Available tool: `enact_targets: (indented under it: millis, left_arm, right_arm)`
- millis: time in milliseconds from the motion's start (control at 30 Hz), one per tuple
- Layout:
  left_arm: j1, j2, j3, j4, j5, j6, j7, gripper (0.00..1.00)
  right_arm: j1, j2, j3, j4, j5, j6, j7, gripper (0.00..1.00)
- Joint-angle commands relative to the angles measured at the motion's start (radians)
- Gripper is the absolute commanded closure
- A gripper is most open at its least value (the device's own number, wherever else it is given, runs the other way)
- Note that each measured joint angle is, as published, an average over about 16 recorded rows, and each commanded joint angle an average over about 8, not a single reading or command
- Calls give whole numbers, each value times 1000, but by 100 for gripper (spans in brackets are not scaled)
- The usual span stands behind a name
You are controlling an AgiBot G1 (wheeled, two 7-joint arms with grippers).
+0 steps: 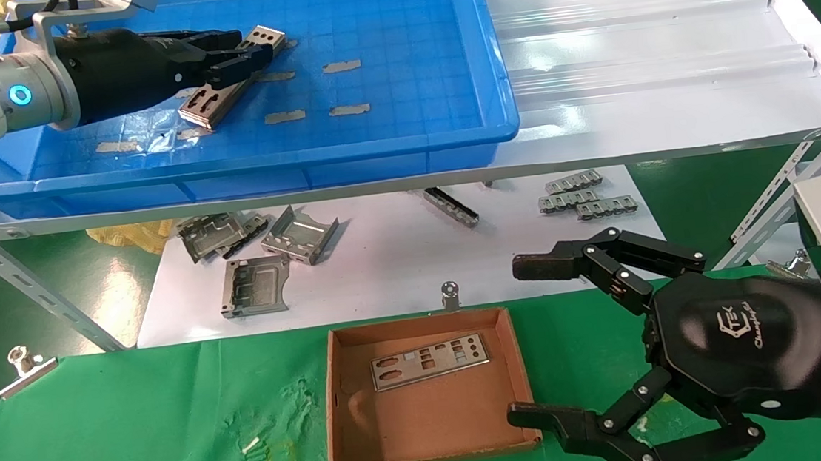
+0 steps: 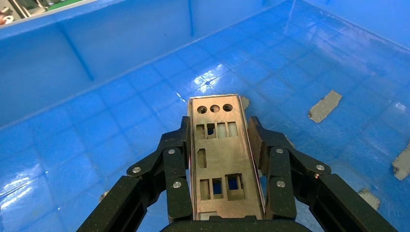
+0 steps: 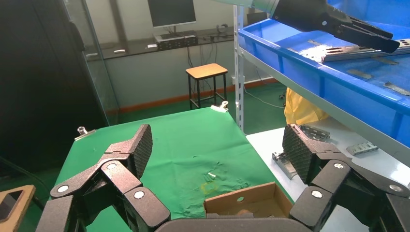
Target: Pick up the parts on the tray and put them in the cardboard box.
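My left gripper [image 1: 241,56] is over the left part of the blue tray [image 1: 400,31] and is closing on a silver-grey part [image 1: 224,91] across its width. The part runs lengthways between the fingers [image 2: 178,164] in the left wrist view [image 2: 220,159], low over the tray floor [image 2: 96,121]. I cannot tell whether it touches the floor. The cardboard box [image 1: 332,401] sits on the green cloth with one part [image 1: 429,360] lying flat in it. My right gripper [image 1: 530,340] is open and empty beside the box's right side; its wrist view [image 3: 220,150] shows the box [image 3: 241,198] below.
Grey tape bits [image 1: 341,66] dot the tray floor. Bent grey brackets [image 1: 255,285] and notched strips [image 1: 586,196] lie on the white sheet below the white corrugated shelf [image 1: 646,39]. Metal clips [image 1: 25,364] hold the green cloth. Angled shelf legs stand at both sides.
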Motion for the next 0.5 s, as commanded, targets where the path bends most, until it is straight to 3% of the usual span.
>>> enact_targets:
  millis: [33, 500]
  left_arm:
    - [0, 0, 0, 0, 0, -1, 3, 100]
    - [-22, -10, -10, -7, -15, 3, 23, 100]
  right_arm:
    - [0, 0, 0, 0, 0, 0, 0, 0]
    - [0, 0, 0, 0, 0, 0, 0, 0]
